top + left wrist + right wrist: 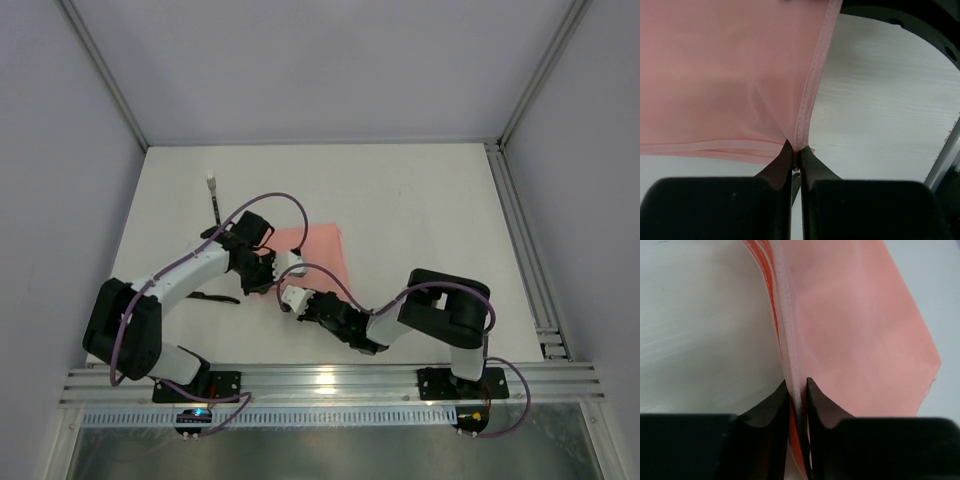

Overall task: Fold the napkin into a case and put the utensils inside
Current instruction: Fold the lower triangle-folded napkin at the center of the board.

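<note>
The salmon-pink napkin lies on the white table, partly under both grippers. My left gripper is shut on a hemmed corner of the napkin; its jaws pinch the corner. My right gripper is shut on a folded edge of the napkin, with the layered hem between its jaws. One black utensil with a white end lies at the back left. A second black utensil lies under my left arm. No finished case shows.
The white table is walled by grey panels with metal frame posts. A rail runs along the right side. The arm bases sit on the near rail.
</note>
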`<state>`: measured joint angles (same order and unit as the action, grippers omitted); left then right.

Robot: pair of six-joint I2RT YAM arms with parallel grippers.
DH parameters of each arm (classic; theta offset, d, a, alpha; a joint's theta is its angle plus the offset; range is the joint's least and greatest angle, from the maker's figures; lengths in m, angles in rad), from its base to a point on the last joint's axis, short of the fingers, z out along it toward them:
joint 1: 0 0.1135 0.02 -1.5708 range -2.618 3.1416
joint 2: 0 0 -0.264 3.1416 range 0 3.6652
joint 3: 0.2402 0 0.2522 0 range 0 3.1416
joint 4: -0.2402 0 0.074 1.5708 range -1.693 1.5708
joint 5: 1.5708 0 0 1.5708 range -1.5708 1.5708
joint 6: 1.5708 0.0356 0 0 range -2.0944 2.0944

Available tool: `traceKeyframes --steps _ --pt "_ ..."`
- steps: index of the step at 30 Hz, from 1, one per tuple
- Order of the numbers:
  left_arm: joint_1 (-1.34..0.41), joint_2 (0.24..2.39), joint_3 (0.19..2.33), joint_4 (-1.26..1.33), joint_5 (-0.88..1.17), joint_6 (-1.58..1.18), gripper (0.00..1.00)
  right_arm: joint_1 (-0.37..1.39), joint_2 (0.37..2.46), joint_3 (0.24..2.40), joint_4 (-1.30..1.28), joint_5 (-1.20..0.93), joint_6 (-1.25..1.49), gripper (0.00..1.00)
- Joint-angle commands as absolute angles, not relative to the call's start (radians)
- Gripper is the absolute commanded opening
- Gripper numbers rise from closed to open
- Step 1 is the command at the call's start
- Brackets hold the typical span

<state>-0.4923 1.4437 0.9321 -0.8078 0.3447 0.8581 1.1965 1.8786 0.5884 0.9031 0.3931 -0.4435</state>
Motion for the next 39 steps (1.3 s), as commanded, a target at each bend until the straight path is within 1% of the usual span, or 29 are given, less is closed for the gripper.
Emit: traceKeyframes --steps 1,3,4,6,7,8,9,10,13,17,19,20,21,22,24,26,27,28,29,30,31,32,34,36,39 --pt "-0.469 1.448 0.959 -0.838 0.393 0.881 0.0 1.198 1.904 0.58 0.85 0.453 -0.408 0.19" --pt "-0.459 1.457 0.959 -0.842 0.405 0.884 0.0 1.198 1.876 0.586 0.774 0.427 -0.39 0.12" --pt "-0.456 1.459 0.957 -0.845 0.41 0.884 0.0 1.197 1.867 0.595 0.743 0.411 -0.379 0.05" --pt "-0.453 1.457 0.954 -0.854 0.416 0.884 0.01 1.198 1.827 0.614 0.659 0.394 -0.342 0.04" --pt "-0.453 1.454 0.95 -0.856 0.42 0.879 0.07 1.198 1.812 0.617 0.634 0.364 -0.333 0.04" --pt "-0.453 1.451 0.948 -0.861 0.425 0.876 0.17 1.198 1.795 0.621 0.605 0.345 -0.322 0.04" --pt "-0.451 1.444 0.946 -0.87 0.433 0.876 0.28 1.198 1.761 0.627 0.533 0.325 -0.296 0.04" --pt "-0.449 1.437 0.946 -0.882 0.452 0.877 0.42 1.198 1.746 0.637 0.491 0.283 -0.281 0.04" --pt "-0.428 1.393 0.953 -0.922 0.494 0.862 0.53 1.198 1.701 0.681 0.319 0.221 -0.221 0.04" --pt "-0.341 1.333 1.017 -1.032 0.609 0.854 0.59 1.192 1.666 0.735 0.157 0.103 -0.15 0.04" --pt "-0.286 1.298 1.034 -1.112 0.638 0.879 0.61 1.186 1.657 0.764 0.072 0.034 -0.111 0.04" --pt "-0.276 1.287 1.035 -1.13 0.641 0.888 0.62 1.183 1.657 0.776 0.045 0.016 -0.1 0.04" --pt "-0.27 1.276 1.028 -1.143 0.641 0.894 0.62 1.178 1.655 0.788 0.007 -0.064 -0.091 0.04" --pt "-0.267 1.266 1.019 -1.149 0.64 0.899 0.62 1.175 1.655 0.801 -0.032 -0.093 -0.08 0.04" --pt "-0.262 1.244 0.999 -1.149 0.653 0.902 0.62 1.151 1.66 0.831 -0.072 -0.182 -0.055 0.04" --pt "-0.253 1.23 0.979 -1.146 0.669 0.905 0.62 1.117 1.67 0.839 -0.068 -0.338 -0.022 0.04" --pt "-0.246 1.218 0.974 -1.14 0.69 0.905 0.63 1.067 1.678 0.841 -0.051 -0.395 -0.009 0.04" --pt "-0.236 1.212 0.966 -1.135 0.701 0.905 0.63 1.037 1.686 0.842 -0.038 -0.508 -0.002 0.04" --pt "-0.224 1.206 0.963 -1.115 0.712 0.905 0.63 0.978 1.712 0.845 -0.016 -0.55 0.039 0.04" --pt "-0.222 1.204 0.95 -1.103 0.73 0.905 0.66 0.954 1.729 0.854 -0.008 -0.61 0.047 0.04" --pt "-0.222 1.206 0.95 -1.088 0.739 0.905 0.68 0.934 1.744 0.854 -0.006 -0.611 0.051 0.04" --pt "-0.221 1.207 0.931 -1.071 0.75 0.907 0.69 0.917 1.761 0.865 0.004 -0.661 0.051 0.04" --pt "-0.222 1.218 0.913 -1.023 0.79 0.916 0.99 0.878 1.807 0.876 0.051 -0.721 0.054 0.04" --pt "-0.229 1.226 0.884 -0.996 0.801 0.955 0.99 0.847 1.85 0.902 0.06 -0.787 0.07 0.04" --pt "-0.259 1.227 0.844 -0.909 0.747 0.944 0.99 0.822 1.882 0.927 0.083 -0.851 0.104 0.04"
